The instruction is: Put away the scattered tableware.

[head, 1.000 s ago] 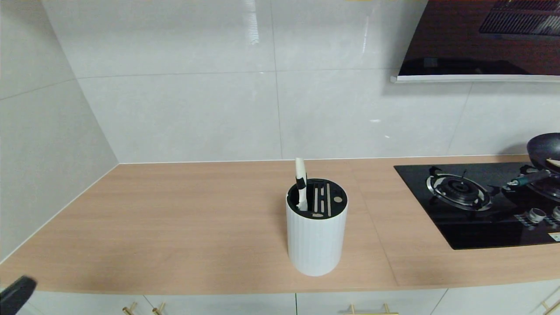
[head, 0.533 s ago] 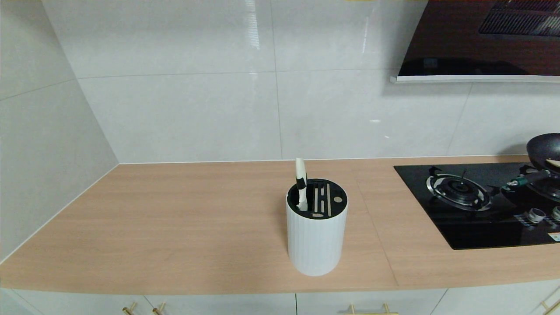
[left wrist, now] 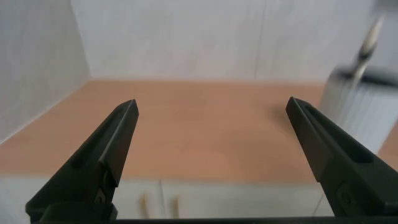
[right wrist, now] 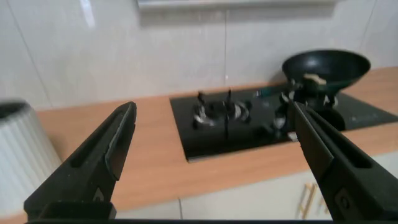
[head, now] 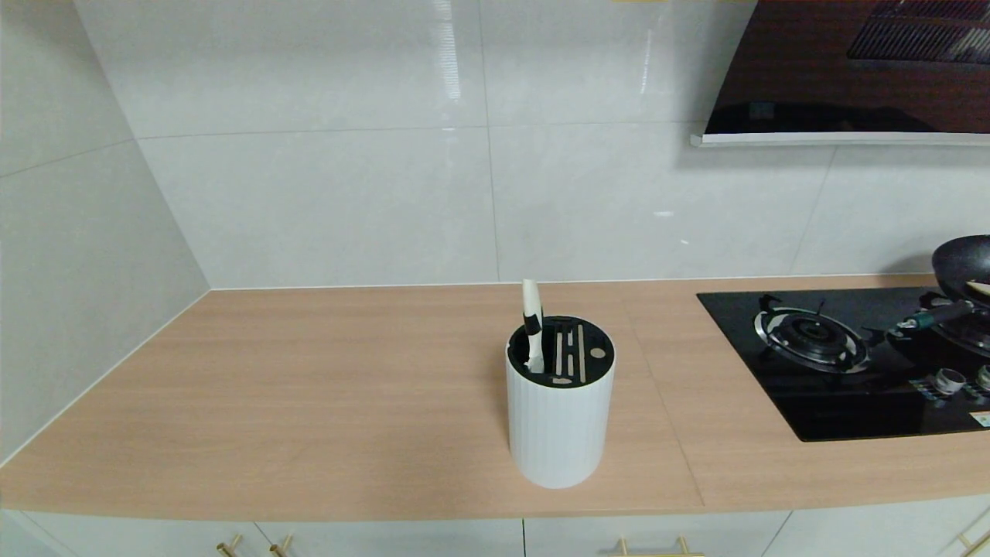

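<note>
Head view: white holder (head: pixel 560 410) stands mid-counter (head: pixel 309 402), w/ 1 white-handled utensil (head: pixel 530 309) upright in a slot, so the step looks like wrap-up. L wrist view: left gripper (left wrist: pixel 210 106) has jaws wide apart, holding nothing, off the counter's front edge. R wrist view: right gripper (right wrist: pixel 212 109) is likewise apart and holding nothing, facing hob (right wrist: pixel 249 124) w/ wok (right wrist: pixel 326 65). Next, prob.: scan for leftover pieces, else park both arms.
</note>
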